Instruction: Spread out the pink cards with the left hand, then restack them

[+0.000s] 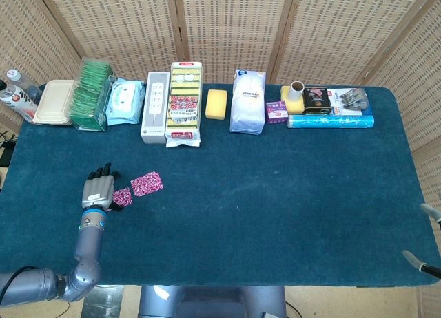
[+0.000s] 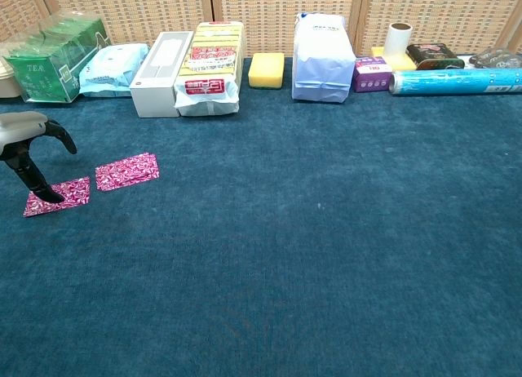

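Two pink patterned cards lie flat and apart on the blue cloth. The right card (image 1: 146,184) (image 2: 126,171) lies free. The left card (image 1: 122,197) (image 2: 58,196) has my left hand (image 1: 98,191) (image 2: 31,144) over its left end, a dark fingertip (image 2: 46,194) pressing down on it, the other fingers spread above. In the head view the hand hides only the left end of that card. Only a sliver of my right hand (image 1: 422,260) shows at the lower right edge of the head view; how its fingers lie cannot be made out.
Along the far edge stands a row of goods: green tea packs (image 1: 91,94), wipes (image 1: 125,102), a white box (image 1: 155,106), a sponge pack (image 1: 185,103), a yellow sponge (image 1: 217,103), a white bag (image 1: 247,101), a blue roll (image 1: 329,120).
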{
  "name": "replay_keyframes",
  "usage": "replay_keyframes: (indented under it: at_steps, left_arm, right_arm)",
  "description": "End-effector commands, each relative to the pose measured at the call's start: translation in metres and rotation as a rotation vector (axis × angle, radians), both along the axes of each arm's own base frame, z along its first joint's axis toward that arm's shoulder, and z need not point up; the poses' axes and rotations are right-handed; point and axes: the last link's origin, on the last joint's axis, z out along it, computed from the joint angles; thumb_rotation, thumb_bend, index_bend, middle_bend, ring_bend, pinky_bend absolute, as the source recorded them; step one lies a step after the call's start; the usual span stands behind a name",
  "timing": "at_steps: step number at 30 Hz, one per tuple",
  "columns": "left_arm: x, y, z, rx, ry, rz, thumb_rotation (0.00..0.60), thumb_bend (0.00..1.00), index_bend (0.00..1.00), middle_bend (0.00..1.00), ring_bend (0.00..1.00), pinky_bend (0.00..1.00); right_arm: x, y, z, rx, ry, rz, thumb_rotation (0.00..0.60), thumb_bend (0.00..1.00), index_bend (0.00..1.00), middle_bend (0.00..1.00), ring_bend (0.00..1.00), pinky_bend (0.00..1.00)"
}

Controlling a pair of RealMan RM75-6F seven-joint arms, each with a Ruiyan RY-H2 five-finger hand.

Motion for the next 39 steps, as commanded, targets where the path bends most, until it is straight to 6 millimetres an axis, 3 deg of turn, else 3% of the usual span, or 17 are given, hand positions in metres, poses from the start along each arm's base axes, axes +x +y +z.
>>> replay_keyframes:
  at_steps: [1,20,30,39]
  left_arm:
    - [-0.001,0.0,-0.004,-0.008,0.008,-0.006,0.6,0.15,0.21,0.0,0.0,0.07]
    - [-0.016,-0.014,-0.021,-0.012,-0.015,-0.011,0.6,0.16,0.21,0.0,0.0,0.07]
    - [-0.021,-0.015,-0.021,0.016,-0.019,0.007,0.6,0.18,0.34,0.0,0.0,0.07]
    - [-0.023,-0.016,-0.021,0.018,-0.023,0.013,0.6,0.2,0.36,0.0,0.0,0.07]
  right_arm:
    - [0.0,0.0,0.0,0.002,-0.001,0.0,0.6,0.0,0.16,0.0,0.0,0.0]
    - [0.0,0.0,0.002,0.002,-0.014,0.001,0.6,0.0,0.16,0.0,0.0,0.0]
    - [0.0,0.0,0.002,0.005,-0.017,0.004,0.6,0.0,0.16,0.0,0.0,0.0]
    - [0.0,0.0,0.002,0.005,-0.017,0.003,0.6,0.0,0.16,0.0,0.0,0.0]
